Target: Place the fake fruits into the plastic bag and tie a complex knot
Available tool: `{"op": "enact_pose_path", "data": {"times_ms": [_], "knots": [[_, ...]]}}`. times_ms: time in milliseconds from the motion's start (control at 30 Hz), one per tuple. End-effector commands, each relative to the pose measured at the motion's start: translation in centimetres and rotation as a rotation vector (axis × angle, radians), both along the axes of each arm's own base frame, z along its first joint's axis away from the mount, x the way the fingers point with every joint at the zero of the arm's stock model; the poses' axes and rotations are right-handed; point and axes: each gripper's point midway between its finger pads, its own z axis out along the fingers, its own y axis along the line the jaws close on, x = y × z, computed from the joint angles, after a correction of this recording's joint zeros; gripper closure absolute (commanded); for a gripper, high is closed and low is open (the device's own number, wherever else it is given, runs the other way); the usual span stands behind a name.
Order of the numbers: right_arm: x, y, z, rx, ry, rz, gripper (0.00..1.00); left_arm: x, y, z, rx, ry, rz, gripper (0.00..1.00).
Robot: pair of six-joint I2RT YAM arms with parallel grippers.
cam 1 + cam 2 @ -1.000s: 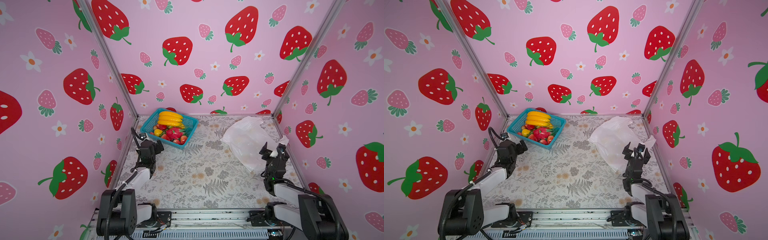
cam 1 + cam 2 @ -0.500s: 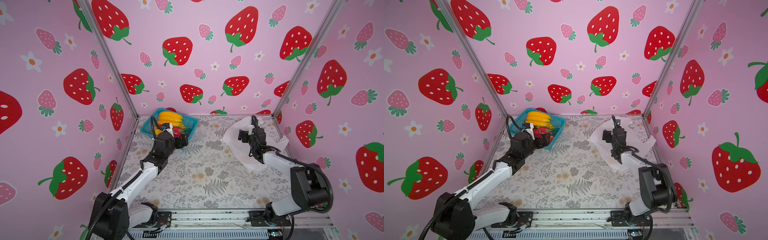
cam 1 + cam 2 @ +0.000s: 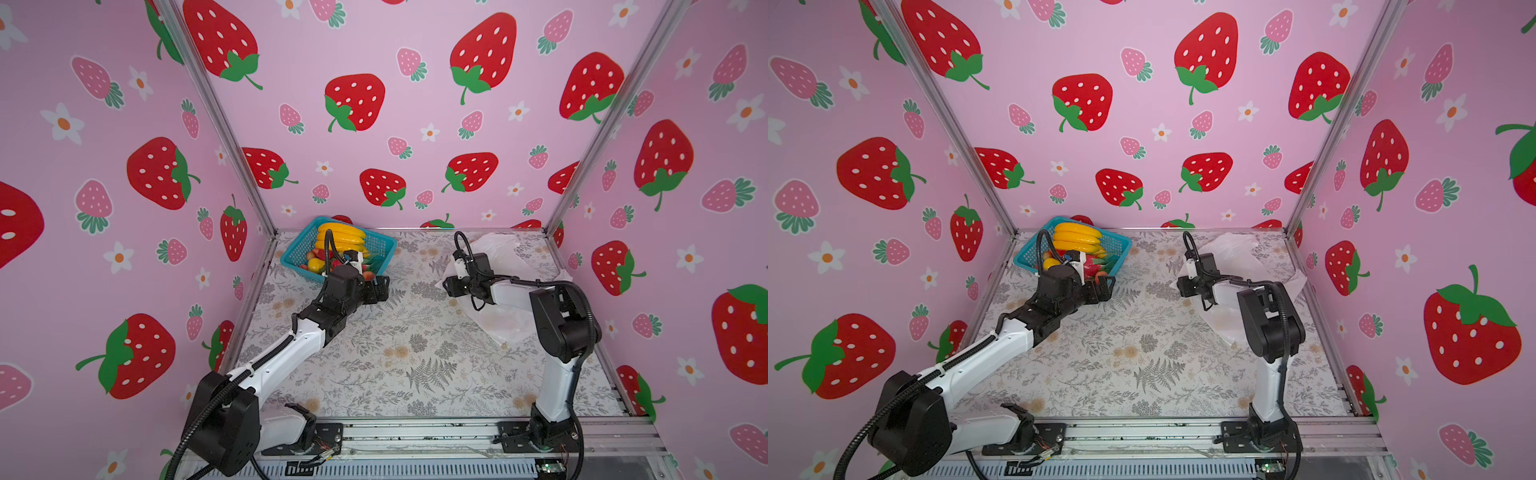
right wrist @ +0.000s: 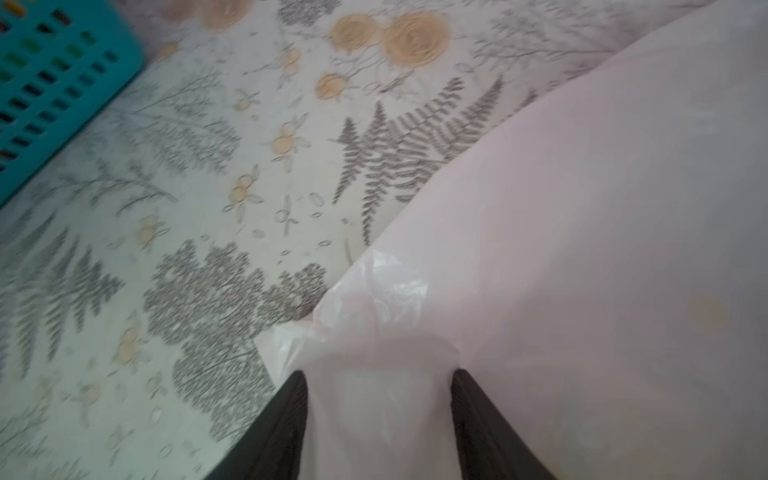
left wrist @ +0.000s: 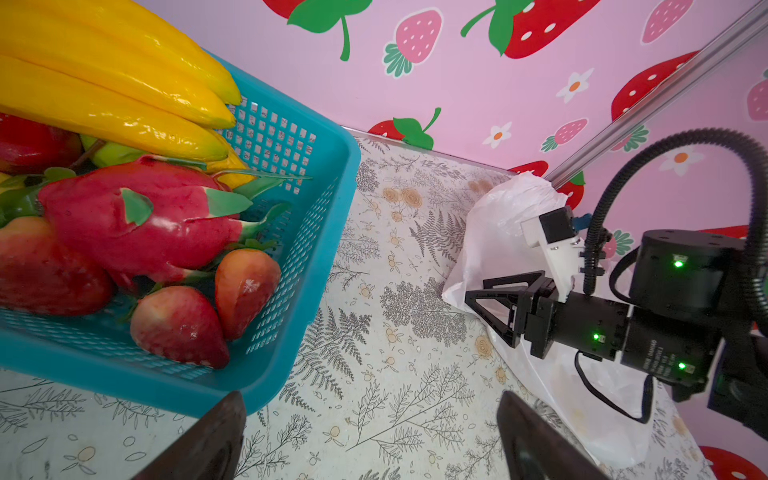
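The fake fruits lie in a teal mesh basket (image 3: 384, 245) at the back left: a yellow banana bunch (image 5: 104, 83), a pink dragon fruit (image 5: 145, 216), strawberries (image 5: 178, 324) and a lemon (image 3: 315, 264). My left gripper (image 5: 370, 409) is open over the table, just off the basket's near right corner (image 3: 1106, 286). The white plastic bag (image 3: 503, 253) lies flat at the back right. My right gripper (image 4: 378, 374) is at its left edge (image 3: 1181, 286). The jaws are half narrowed and still apart, with bag film (image 4: 582, 208) between them. No knot is in view.
The floral table (image 3: 415, 353) is walled by pink strawberry panels on three sides. A metal rail (image 3: 415, 432) with both arm bases runs along the front. The right arm's elbow (image 3: 561, 328) stands over the bag's near end.
Both grippers have moved inward toward the middle of the table. The left gripper has slid right along the basket. The right jaws have narrowed around the bag's edge.
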Motion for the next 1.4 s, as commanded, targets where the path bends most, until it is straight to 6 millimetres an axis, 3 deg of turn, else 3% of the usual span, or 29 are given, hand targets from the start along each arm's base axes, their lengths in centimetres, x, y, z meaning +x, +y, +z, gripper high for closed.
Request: {"op": "enact_pose_path", "data": {"times_ms": [0,67,167,300,433,533,633,800,900,1000,1100,1167,1267,1367], "knots": [[-7.9,1.9,1.2,0.153,0.162,0.235,0.48,0.3,-0.1,1.5,0.006,-0.024,0.008,0.04],[-11.1,0.4,2.2,0.187,0.183,0.232,0.51,0.1,-0.1,1.2,0.004,-0.018,0.009,0.04],[-11.2,-4.6,4.4,0.231,0.131,0.069,0.49,0.0,-0.5,0.3,-0.009,-0.001,0.007,0.04],[-6.0,-11.2,8.2,0.26,-0.06,-0.286,0.34,0.0,-1.2,-0.3,-0.035,0.017,-0.009,0.04],[0.0,-15.2,8.9,0.272,-0.108,-0.615,0.2,-0.3,-1.5,0.2,-0.03,0.009,-0.019,0.04],[3.4,-16.3,8.1,0.359,-0.068,-0.756,0.13,-0.6,-1.2,0.7,-0.016,-0.004,-0.017,0.04],[5.6,-16.6,6.7,0.37,-0.045,-0.845,0.05,-0.8,-1.0,0.8,-0.011,-0.013,-0.008,0.04],[7.0,-16.2,3.2,0.224,-0.032,-0.914,0.04,-0.6,-1.3,0.4,-0.014,-0.003,-0.015,0.04],[8.0,-15.2,1.7,0.142,-0.037,-0.895,0.09,-0.5,-1.5,0.1,-0.017,0.007,-0.021,0.04],[8.9,-13.9,0.2,0.064,-0.021,-0.85,0.2,-0.5,-1.6,0.1,-0.015,0.013,-0.024,0.04],[9.2,-12.2,-0.2,0.003,-0.035,-0.785,0.42,-0.7,-1.3,0.0,-0.004,0.014,-0.015,0.04],[9.4,-10.5,0.0,-0.026,-0.052,-0.719,0.58,-0.8,-1.1,0.0,0.001,0.011,-0.007,0.04],[9.4,-5.6,1.0,-0.007,-0.071,-0.493,0.82,-0.9,-1.0,0.2,0.002,0.006,-0.003,0.04],[7.1,0.3,2.8,0.01,-0.077,-0.172,0.95,-0.9,-1.1,0.3,0.001,0.009,-0.008,0.04]]}}
